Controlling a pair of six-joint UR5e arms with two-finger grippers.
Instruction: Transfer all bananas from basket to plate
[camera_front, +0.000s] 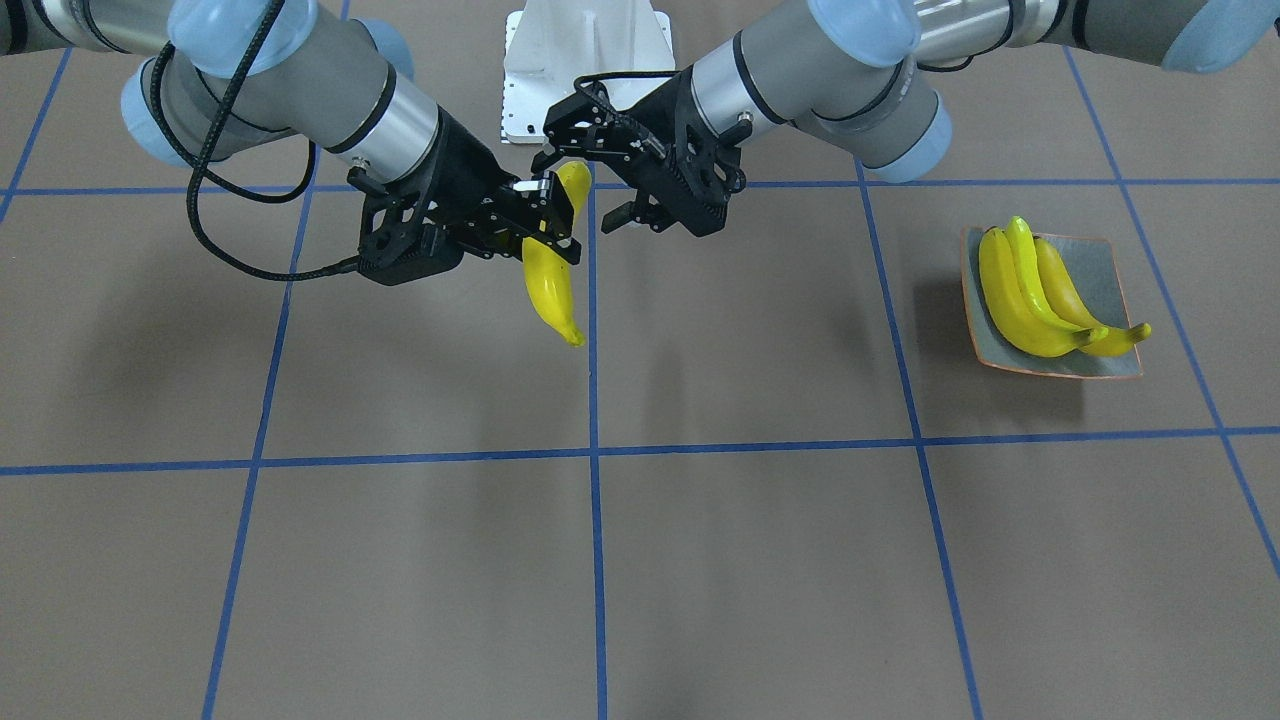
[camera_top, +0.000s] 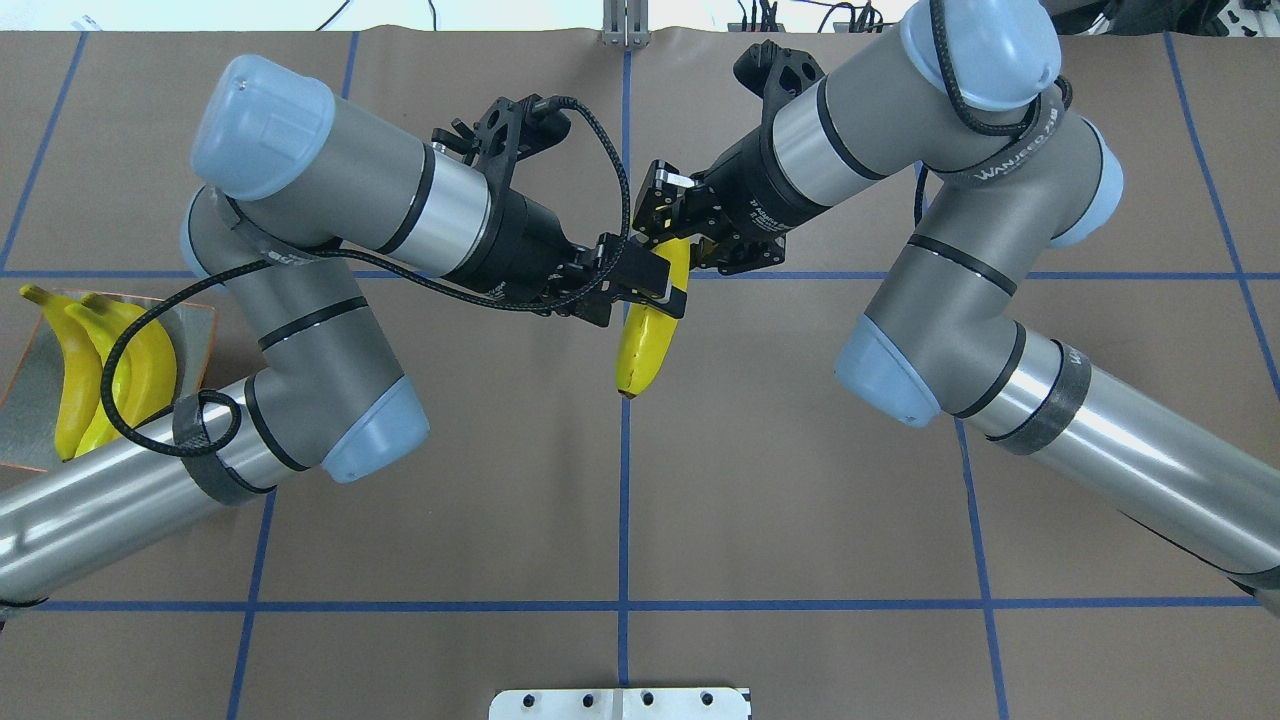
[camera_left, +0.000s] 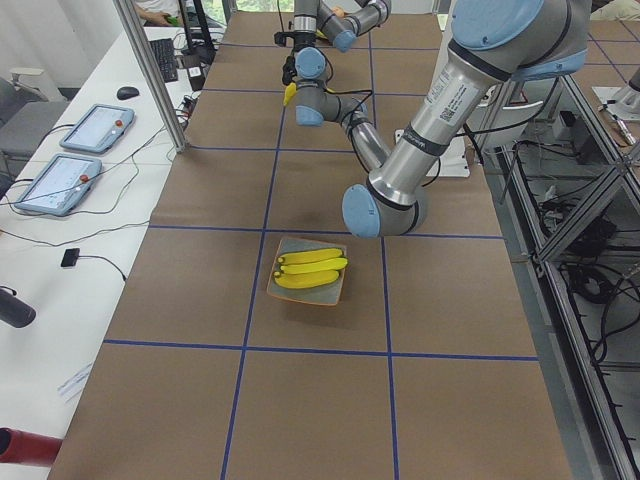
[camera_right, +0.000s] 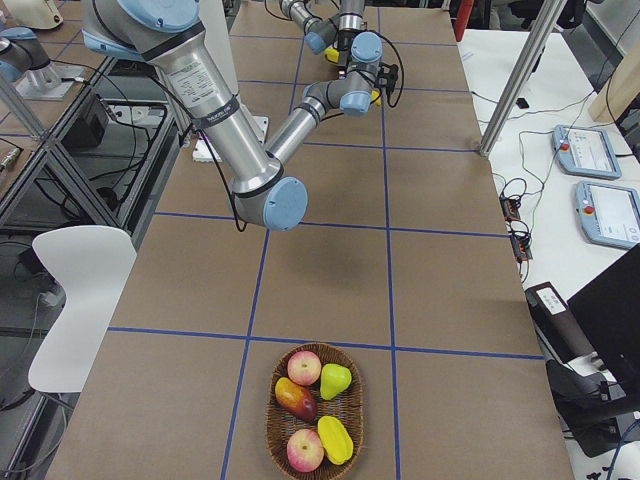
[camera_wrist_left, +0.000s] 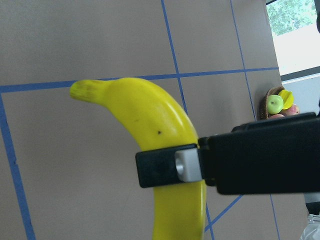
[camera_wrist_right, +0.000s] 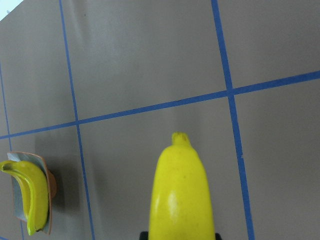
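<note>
A yellow banana (camera_front: 552, 290) hangs over the table's middle, with my right gripper (camera_front: 548, 225) shut on it near its upper part. One right finger pad (camera_wrist_left: 187, 166) presses on its side. My left gripper (camera_front: 580, 190) is open, its fingers on either side of the banana's (camera_top: 640, 345) top end. Three bananas (camera_front: 1030, 300) lie on the grey-green plate (camera_front: 1105, 265) at my left end of the table. The basket (camera_right: 271, 415) sits at my right end and holds apples, a pear and other fruit.
A white metal bracket (camera_front: 585, 70) lies just behind the grippers. Blue tape lines grid the brown table (camera_front: 760, 560). Tablets (camera_left: 60, 180) and cables lie on a side bench past the table edge. A white chair (camera_right: 80, 300) stands beside the table.
</note>
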